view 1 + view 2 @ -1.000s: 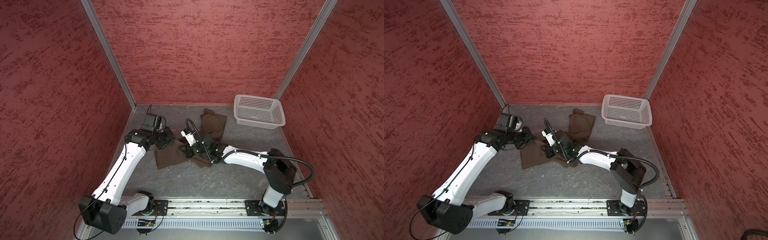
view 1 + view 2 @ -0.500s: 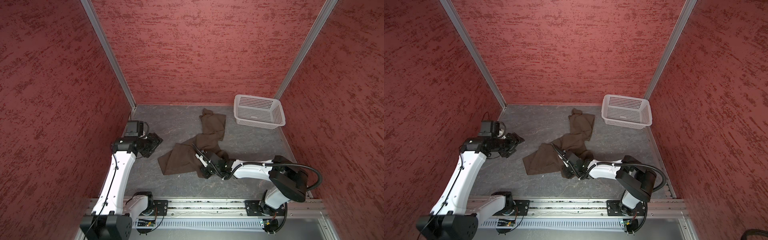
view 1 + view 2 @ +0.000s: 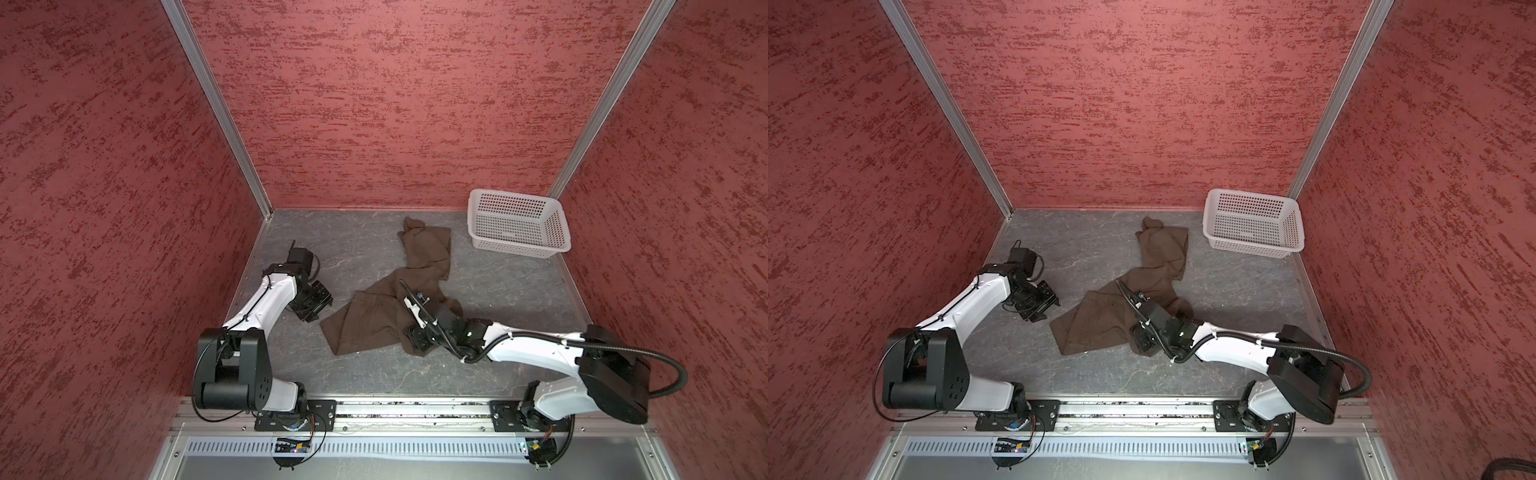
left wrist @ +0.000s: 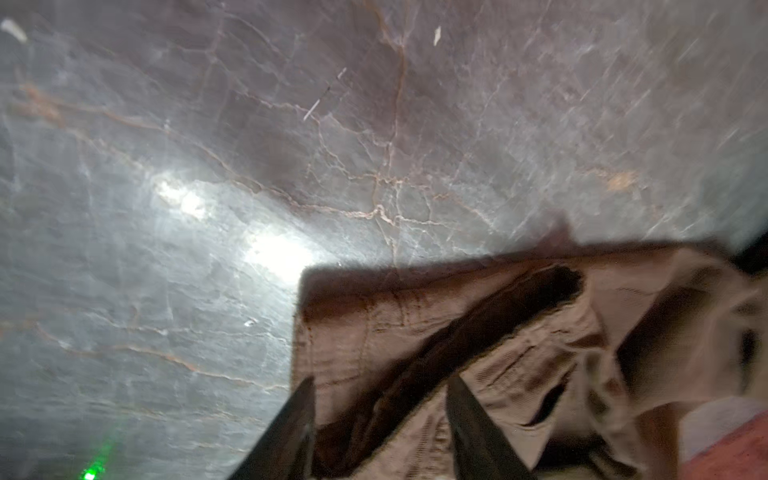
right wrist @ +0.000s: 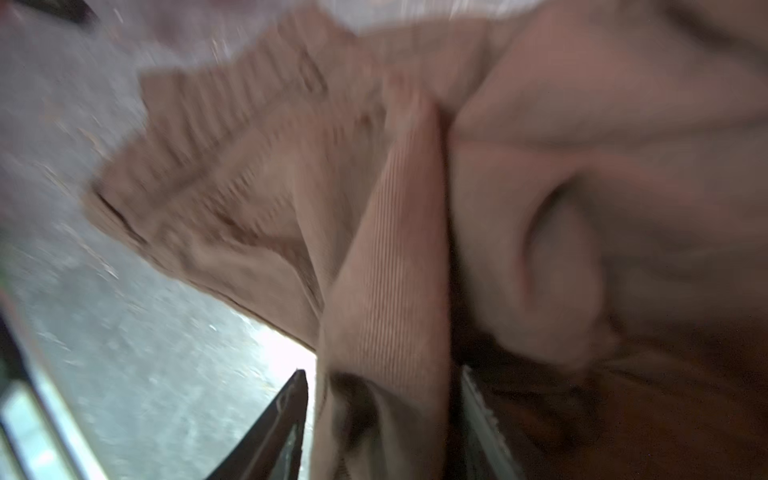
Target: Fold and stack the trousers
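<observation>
- Trousers [image 5: 415, 208]: blurred in the right wrist view, cropped by three edges.
- Right gripper [image 5: 382, 370]: finger bases cut off; in both top views the fingers are indistinct against the dark cloth.
- Left gripper [image 4: 381, 377]: only the finger ends are in frame.
- Surface [image 4: 665, 83]: smeared at one side.

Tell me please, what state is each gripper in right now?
Left gripper: open, empty.
Right gripper: open, a trousers fold between its jaws.
</observation>
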`<state>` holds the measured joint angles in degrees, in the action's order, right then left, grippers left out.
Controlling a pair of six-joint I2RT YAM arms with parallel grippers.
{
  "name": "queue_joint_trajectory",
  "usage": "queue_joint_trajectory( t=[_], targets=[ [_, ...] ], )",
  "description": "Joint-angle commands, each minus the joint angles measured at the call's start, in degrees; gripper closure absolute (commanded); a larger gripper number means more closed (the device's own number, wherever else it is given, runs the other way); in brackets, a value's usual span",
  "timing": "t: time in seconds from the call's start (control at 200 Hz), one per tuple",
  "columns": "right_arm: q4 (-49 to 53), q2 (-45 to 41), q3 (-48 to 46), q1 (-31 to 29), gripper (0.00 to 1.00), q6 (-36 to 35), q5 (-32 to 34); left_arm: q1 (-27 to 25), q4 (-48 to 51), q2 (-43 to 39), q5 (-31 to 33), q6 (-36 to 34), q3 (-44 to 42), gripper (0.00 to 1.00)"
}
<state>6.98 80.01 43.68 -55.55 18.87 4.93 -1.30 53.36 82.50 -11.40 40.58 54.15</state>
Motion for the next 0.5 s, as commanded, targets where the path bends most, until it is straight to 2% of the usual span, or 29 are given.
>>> queue_joint_trajectory(
  t=[0.0,0.155,0.21,0.271,0.406,0.496],
  targets=[
    [1.74,-2.81,7.90,4.02,0.39,-3.45,-1.86,-0.02,-2.69,1.65,0.90,-0.85,-1.77,0.63],
    [0.20,2.89,17.14,8.71,0.40,-7.59,-12.79,0.06,-4.84,3.60,0.48,-0.87,-4.57,0.61],
    [1.34,9.29,21.83,9.68,0.41,-8.32,-17.05,0.09,-5.26,3.79,0.36,-1.19,-5.30,0.57],
    [3.80,15.91,27.90,10.59,0.41,-6.73,-21.08,0.16,-5.16,3.79,0.85,-1.69,-5.96,0.57],
    [6.92,30.76,39.38,11.86,0.48,-2.96,-32.31,0.94,-5.35,3.03,1.91,-2.25,-8.13,0.54],
    [3.87,36.56,41.57,11.96,0.54,-1.43,-34.46,1.58,-6.59,2.41,0.85,-2.26,-9.73,0.52]
  ],
)
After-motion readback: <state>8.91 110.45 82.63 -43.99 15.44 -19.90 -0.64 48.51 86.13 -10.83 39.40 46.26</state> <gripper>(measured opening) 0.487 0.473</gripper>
